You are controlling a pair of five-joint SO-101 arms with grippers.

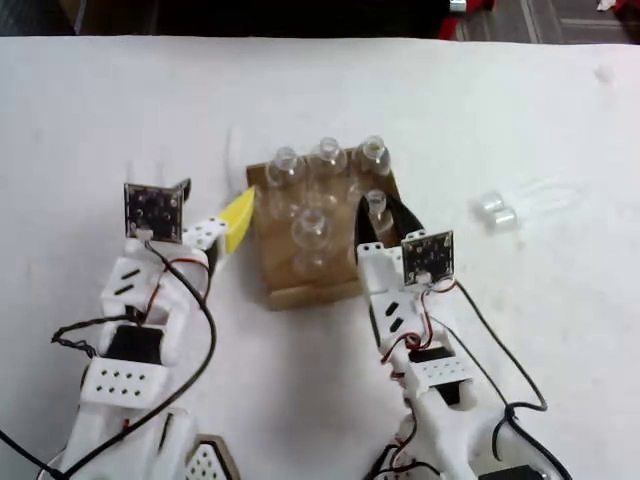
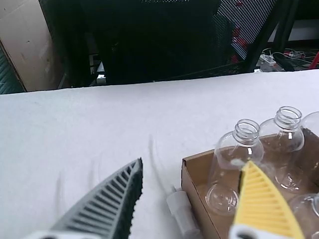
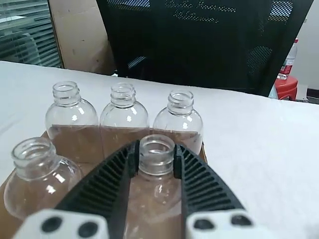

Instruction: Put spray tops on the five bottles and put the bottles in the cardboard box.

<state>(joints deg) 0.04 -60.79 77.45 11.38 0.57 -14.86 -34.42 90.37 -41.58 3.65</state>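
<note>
My right gripper [image 3: 155, 154] pinches the neck of one clear, open-mouthed bottle [image 3: 156, 191] among five in the cardboard box [image 1: 300, 293]; my left gripper [image 2: 193, 169] stands spread beside it.

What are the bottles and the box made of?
Bottles: clear glossy plastic by the look, glass not excluded; the box shows through them, necks are threaded. Box: brown cardboard, matte, thin folded walls with raw edges.
</note>
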